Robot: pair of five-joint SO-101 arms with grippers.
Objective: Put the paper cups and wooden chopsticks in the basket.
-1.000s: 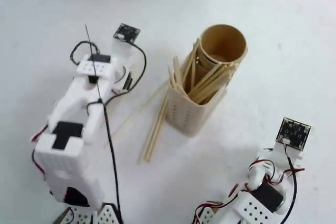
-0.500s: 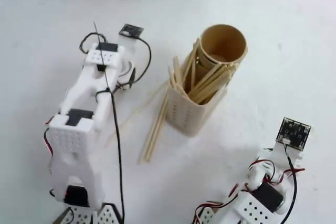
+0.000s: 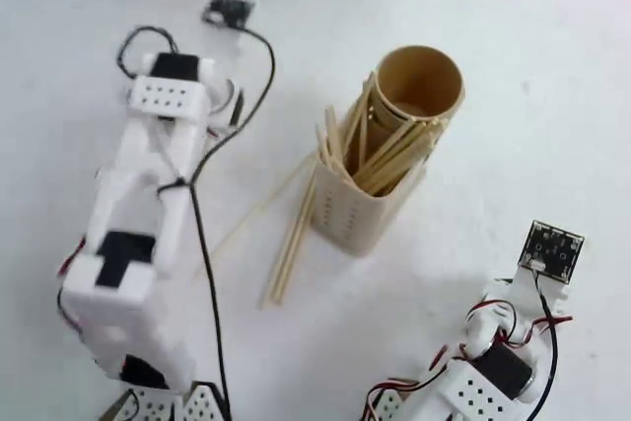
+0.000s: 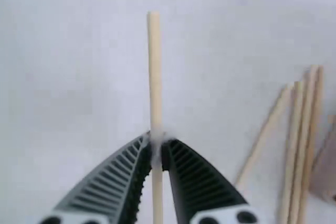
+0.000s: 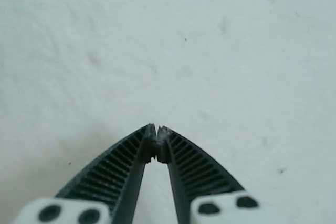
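Observation:
A cream perforated basket (image 3: 350, 214) stands mid-table. It holds a tan paper cup (image 3: 421, 81) and several wooden chopsticks (image 3: 389, 155). More chopsticks (image 3: 289, 244) lie on the table against its left side, and a thin pale one (image 3: 251, 214) lies beside them. My left gripper (image 4: 156, 142) is shut on a single chopstick (image 4: 153, 72) that sticks out ahead of the fingers above the table. In the high view that left gripper (image 3: 232, 110) is left of the basket. My right gripper (image 5: 157, 132) is shut on nothing, low over bare table.
The white left arm (image 3: 138, 214) runs along the left side with a black cable (image 3: 202, 244) hanging off it. The right arm (image 3: 493, 367) rests at the near right corner. Loose chopsticks (image 4: 302, 140) and the basket's edge (image 4: 326, 177) lie beside the held stick.
The left arm has stretched toward the table's far edge, carrying its wrist away from the near side. The right arm, basket and loose chopsticks have not moved.

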